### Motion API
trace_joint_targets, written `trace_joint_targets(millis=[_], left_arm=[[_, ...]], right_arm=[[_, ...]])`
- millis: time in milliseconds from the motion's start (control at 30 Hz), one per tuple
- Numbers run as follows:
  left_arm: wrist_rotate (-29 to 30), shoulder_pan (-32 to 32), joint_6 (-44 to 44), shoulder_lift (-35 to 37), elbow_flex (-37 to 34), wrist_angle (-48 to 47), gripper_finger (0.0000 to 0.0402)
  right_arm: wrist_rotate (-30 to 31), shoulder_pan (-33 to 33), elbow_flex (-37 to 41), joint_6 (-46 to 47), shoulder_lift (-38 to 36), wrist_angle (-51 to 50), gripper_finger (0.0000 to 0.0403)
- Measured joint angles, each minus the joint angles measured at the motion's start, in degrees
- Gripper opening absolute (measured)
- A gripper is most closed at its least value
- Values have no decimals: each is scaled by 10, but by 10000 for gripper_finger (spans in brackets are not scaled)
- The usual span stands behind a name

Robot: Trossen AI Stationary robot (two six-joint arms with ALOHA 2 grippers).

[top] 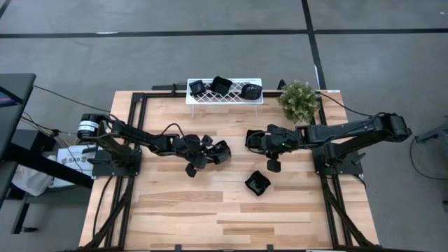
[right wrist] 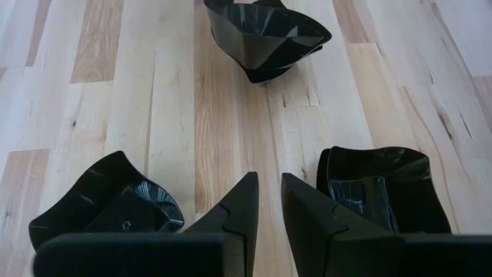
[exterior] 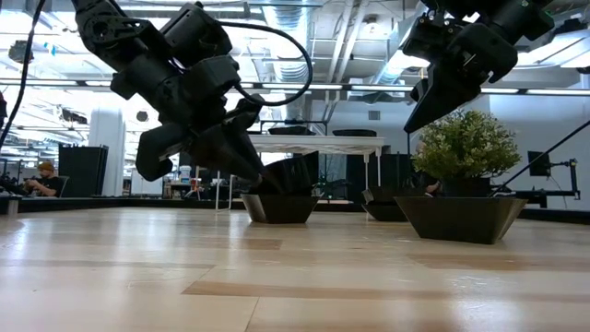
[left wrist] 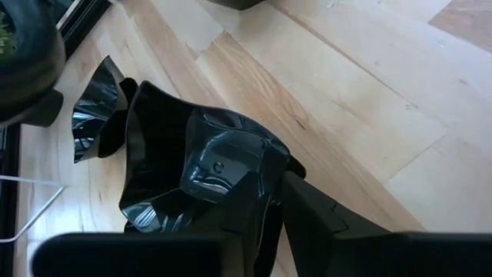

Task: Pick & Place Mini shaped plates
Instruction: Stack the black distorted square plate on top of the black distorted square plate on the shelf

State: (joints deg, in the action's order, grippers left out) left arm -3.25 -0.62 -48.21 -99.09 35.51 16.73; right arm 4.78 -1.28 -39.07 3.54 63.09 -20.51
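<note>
Left gripper point(top: 210, 150) low over table centre-left, fingers clamped on rim of angular black dish point(left wrist: 196, 165); dish tilted up inside another, whose base is on wood in low view. Third dish point(left wrist: 96, 108) just beyond it. White rack point(top: 224, 98) at far edge carries three dishes point(top: 220, 85). Right gripper point(right wrist: 265, 204) raised above table right of centre, fingers nearly together, gripping nothing. Dishes below it: one each side point(right wrist: 108, 204) point(right wrist: 380, 188), two ahead point(right wrist: 265, 35). Potted plant point(top: 299, 100) at far right corner.
</note>
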Motion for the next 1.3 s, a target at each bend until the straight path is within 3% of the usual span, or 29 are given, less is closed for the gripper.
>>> trace_joint_targets(millis=[233, 500, 1067, 1300], left_arm=[[0, 0, 0, 0, 0, 0, 8], [8, -6, -34, 1, 0, 1, 5], [129, -35, -56, 108, 0, 1, 4], [227, -34, -55, 193, 0, 1, 6]], right_arm=[[0, 0, 0, 0, 0, 0, 53], [0, 0, 0, 1, 0, 0, 53], [0, 0, 0, 1, 0, 0, 53], [0, 0, 0, 1, 0, 0, 53]])
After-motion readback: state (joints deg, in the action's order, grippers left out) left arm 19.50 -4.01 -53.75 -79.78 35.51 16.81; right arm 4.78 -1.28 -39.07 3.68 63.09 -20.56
